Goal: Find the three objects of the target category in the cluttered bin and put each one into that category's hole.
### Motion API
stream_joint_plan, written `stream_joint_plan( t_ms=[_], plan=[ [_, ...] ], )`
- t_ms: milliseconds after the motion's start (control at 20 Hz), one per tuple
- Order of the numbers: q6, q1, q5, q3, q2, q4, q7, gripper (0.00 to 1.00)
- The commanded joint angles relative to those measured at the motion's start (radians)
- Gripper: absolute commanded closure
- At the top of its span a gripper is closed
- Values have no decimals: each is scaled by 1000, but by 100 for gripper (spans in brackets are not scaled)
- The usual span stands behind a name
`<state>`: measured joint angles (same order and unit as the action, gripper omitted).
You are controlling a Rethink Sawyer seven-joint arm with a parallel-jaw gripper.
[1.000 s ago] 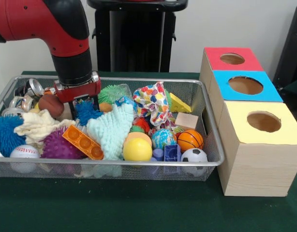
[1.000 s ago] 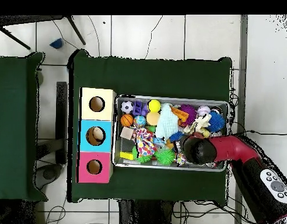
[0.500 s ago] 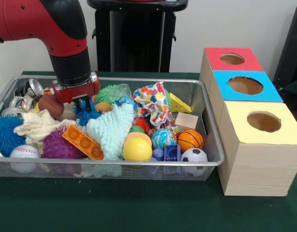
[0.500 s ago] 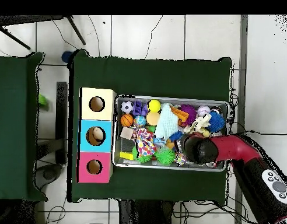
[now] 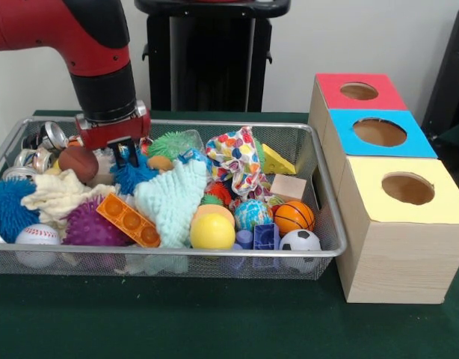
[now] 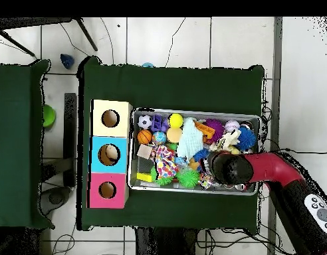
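Hanging over the bin (image 5: 319,196), the gripper (image 5: 125,154) is right at a blue spiky ball (image 5: 132,176); whether it is clenched or released, I cannot tell. Beside the bin stands the red-topped box with its hole (image 5: 359,90).

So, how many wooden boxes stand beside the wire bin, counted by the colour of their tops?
Red-topped box: 1
Blue-topped box: 1
Yellow-topped box: 1
Total: 3
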<state>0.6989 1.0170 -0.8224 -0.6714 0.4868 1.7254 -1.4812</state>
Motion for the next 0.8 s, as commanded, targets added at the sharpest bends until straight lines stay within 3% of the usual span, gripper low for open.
stream_joint_plan(
  t_ms=[50,450,800],
  plan=[
    [189,-12,120,-120,168,57,254,100],
    [266,-79,203,-132,314,86,158,100],
    [275,-158,236,-89,406,102,80,100]
  ],
)
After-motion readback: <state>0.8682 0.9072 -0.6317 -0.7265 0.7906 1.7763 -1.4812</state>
